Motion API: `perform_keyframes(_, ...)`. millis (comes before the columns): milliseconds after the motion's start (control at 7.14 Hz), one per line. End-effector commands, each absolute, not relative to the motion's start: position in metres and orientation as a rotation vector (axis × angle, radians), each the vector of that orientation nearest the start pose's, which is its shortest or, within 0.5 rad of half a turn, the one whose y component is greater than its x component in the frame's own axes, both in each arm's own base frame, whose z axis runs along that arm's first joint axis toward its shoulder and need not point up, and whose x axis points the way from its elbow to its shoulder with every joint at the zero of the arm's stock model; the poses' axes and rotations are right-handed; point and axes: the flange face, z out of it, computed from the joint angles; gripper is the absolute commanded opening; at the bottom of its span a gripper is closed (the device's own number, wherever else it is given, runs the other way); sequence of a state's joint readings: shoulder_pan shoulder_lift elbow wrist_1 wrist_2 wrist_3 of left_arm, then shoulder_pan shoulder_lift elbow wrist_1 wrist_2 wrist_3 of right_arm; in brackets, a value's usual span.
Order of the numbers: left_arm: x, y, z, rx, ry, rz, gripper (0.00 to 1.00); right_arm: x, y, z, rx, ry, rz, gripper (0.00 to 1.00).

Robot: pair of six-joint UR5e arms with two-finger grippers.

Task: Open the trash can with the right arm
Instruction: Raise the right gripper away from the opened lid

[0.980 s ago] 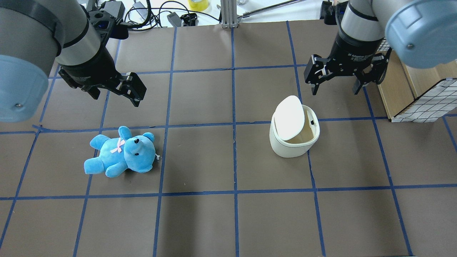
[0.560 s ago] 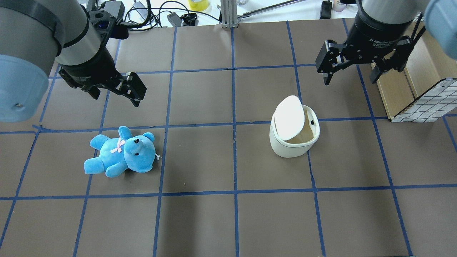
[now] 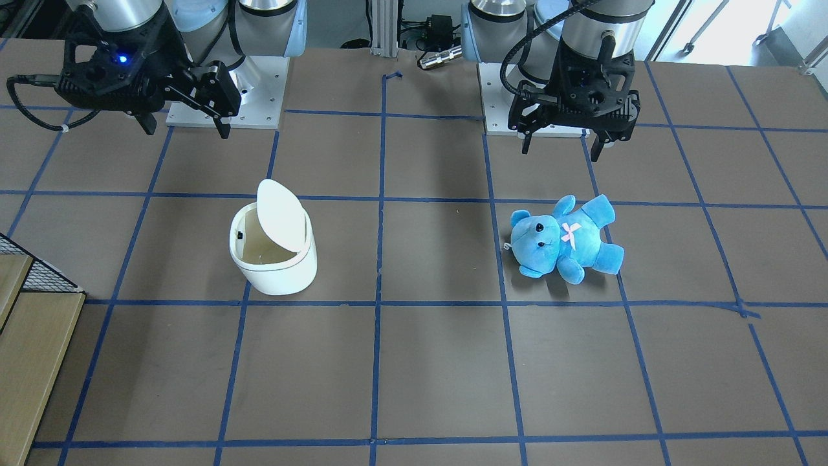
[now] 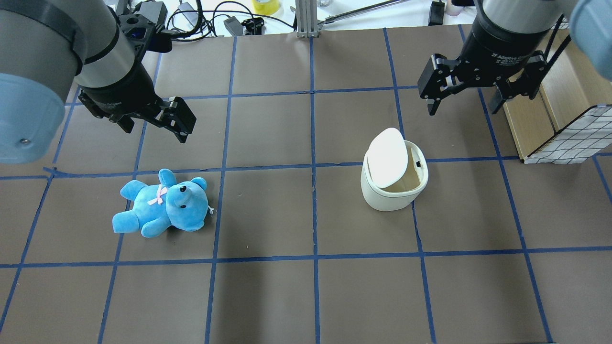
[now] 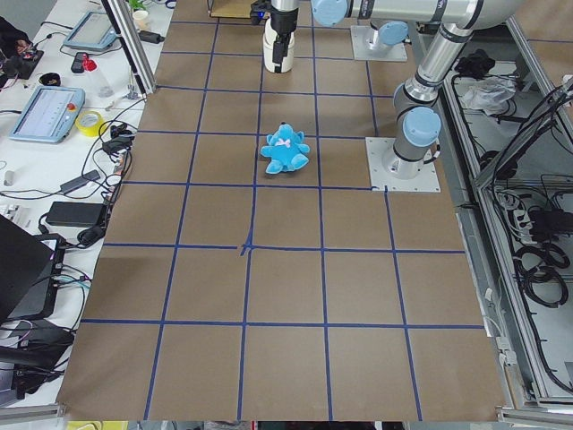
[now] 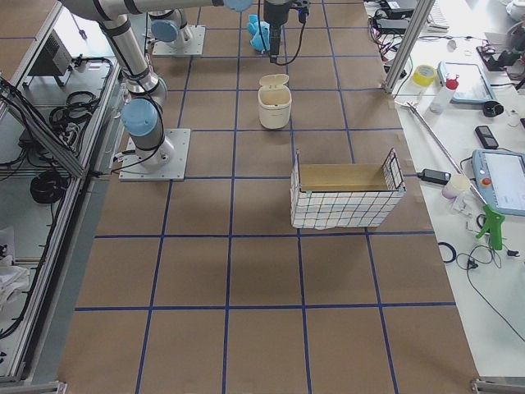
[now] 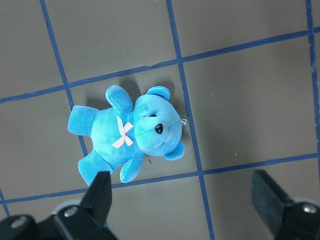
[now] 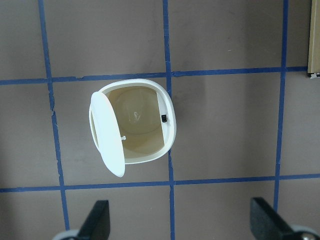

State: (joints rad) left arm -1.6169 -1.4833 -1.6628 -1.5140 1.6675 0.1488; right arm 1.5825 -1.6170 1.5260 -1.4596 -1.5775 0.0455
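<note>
The white trash can stands right of the table's middle with its lid tilted up, so the beige inside shows. It also shows in the front-facing view, the exterior right view and the right wrist view. My right gripper, with its blue light lit, hangs open and empty above and beyond the can without touching it; it also shows in the front-facing view. My left gripper hangs open and empty above a blue teddy bear.
The teddy bear lies on its back on the left side of the table. A wood-lined wire basket stands at the right edge, close to my right gripper. Cables and tools lie beyond the far edge. Blue tape lines grid the brown table.
My right gripper has risen a little but otherwise hardly moved. The can's lid stays up. The left arm and the teddy have not moved.
</note>
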Motion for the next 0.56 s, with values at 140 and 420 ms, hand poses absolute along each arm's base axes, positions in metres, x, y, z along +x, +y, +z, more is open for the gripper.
perform_keyframes(140,-0.1447,-0.4536,0.4903,0.292,3.028,-0.072,1.00,0.1384,-0.4669,0.5208,0.053,3.148,0.033,1.00)
perform_keyframes(420,-0.1447,-0.4536,0.4903,0.292,3.028,-0.072,1.00,0.1387,-0.4660,0.5212,0.053,3.145,0.036,1.00)
